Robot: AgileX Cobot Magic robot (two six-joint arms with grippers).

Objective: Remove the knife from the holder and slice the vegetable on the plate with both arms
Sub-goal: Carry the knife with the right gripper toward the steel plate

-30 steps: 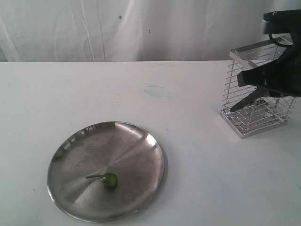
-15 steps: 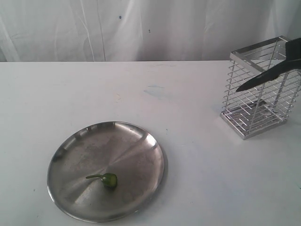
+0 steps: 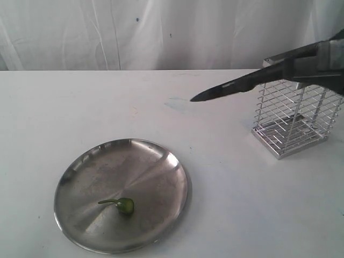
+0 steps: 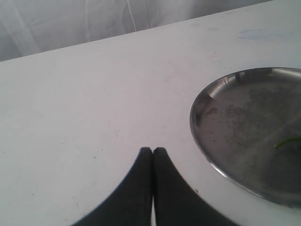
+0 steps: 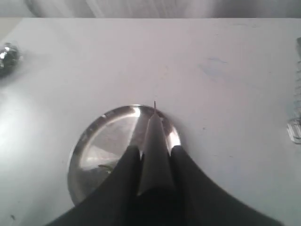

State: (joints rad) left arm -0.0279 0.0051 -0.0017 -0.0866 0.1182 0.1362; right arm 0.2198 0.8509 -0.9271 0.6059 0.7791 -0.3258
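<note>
My right gripper [image 3: 318, 63] is shut on the handle of the dark knife [image 3: 242, 85]. The knife is out of the chrome wire holder [image 3: 293, 121] and hangs nearly level above the table, its tip pointing left. In the right wrist view the blade [image 5: 154, 134] sticks out between the two fingers of the right gripper [image 5: 154, 149], over the plate's rim. The steel plate [image 3: 156, 161] lies at the front left, with the small green vegetable [image 3: 122, 205] on it, stem to the left. My left gripper [image 4: 153, 150] is shut and empty, low over the table beside the plate [image 4: 225, 117].
White curtains hang behind the white table. A faint bluish smudge [image 3: 177, 102] marks the table under the knife tip. A small shiny metal thing [image 5: 8, 54] shows at one edge of the right wrist view. The left arm is outside the exterior view.
The knife has come up out of the holder and swung left, its blade now reaching well past the holder over the table. Plate and vegetable have not moved.
</note>
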